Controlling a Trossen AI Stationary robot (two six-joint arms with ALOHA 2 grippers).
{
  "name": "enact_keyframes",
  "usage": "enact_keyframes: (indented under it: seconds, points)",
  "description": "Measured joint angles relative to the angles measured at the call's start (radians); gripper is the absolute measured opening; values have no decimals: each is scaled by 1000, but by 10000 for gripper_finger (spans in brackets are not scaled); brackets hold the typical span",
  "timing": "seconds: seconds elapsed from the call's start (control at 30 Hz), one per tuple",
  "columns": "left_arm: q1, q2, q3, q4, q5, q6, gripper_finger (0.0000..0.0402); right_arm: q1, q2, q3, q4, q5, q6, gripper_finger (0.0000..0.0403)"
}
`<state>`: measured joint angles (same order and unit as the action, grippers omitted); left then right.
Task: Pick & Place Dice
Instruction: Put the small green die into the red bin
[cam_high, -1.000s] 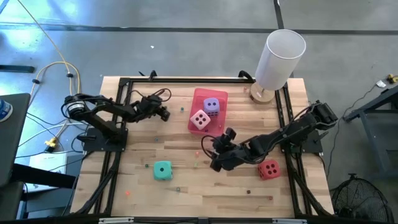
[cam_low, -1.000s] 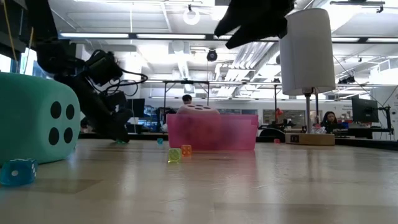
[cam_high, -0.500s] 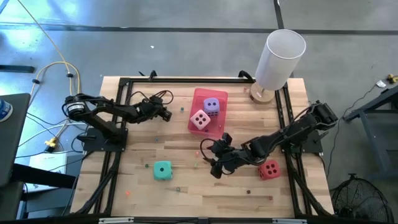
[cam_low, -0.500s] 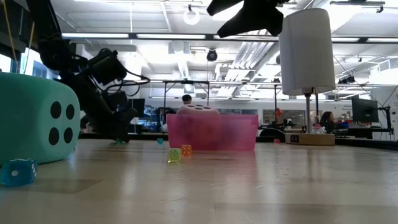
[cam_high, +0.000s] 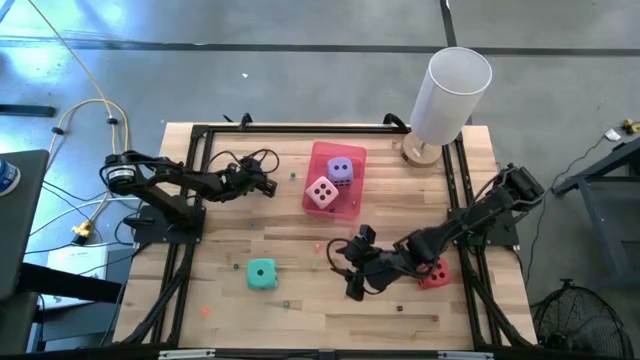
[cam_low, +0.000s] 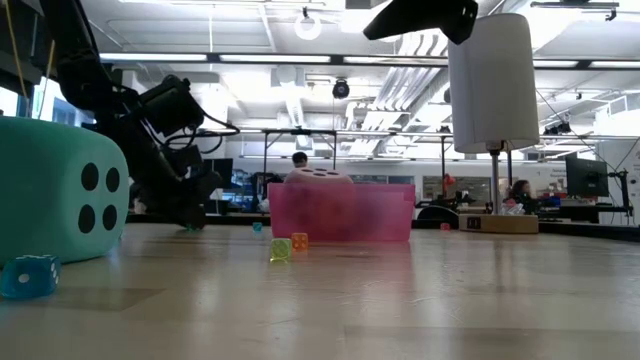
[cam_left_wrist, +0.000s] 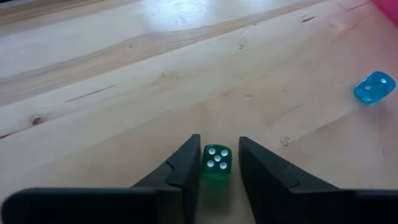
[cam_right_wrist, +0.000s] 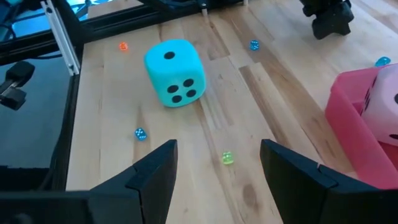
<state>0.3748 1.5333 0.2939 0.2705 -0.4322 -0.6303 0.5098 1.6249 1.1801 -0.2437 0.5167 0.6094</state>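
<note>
Now the right gripper (cam_high: 352, 272), fingers apart, has drawn back toward the red die (cam_high: 434, 273).

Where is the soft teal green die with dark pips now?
In the high view, the soft teal green die sits on the wooden table's front-left part, left of the right gripper.

In the low view, the pink tray (cam_low: 340, 212) hides all but the pale pink die (cam_low: 318, 175) top. The right arm partly covers the red die (cam_high: 434, 273). The teal die (cam_low: 55, 190) is cut off.
</note>
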Motion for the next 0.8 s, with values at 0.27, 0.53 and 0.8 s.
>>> enact_keyframes:
  seconds: [0.27, 0.53, 0.8]
  points:
    - [-2, 0, -2, -1, -16, 8, 45, -1, 0, 0, 1, 8, -3, 222]
    - [-71, -119, -6, -40, 25, 89, 45, 4, 0, 0, 31, 10, -18, 222]
    - [-298, -492, 32, 12, 111, 293, 45, 49, 0, 0, 82, 111, -80, 222]
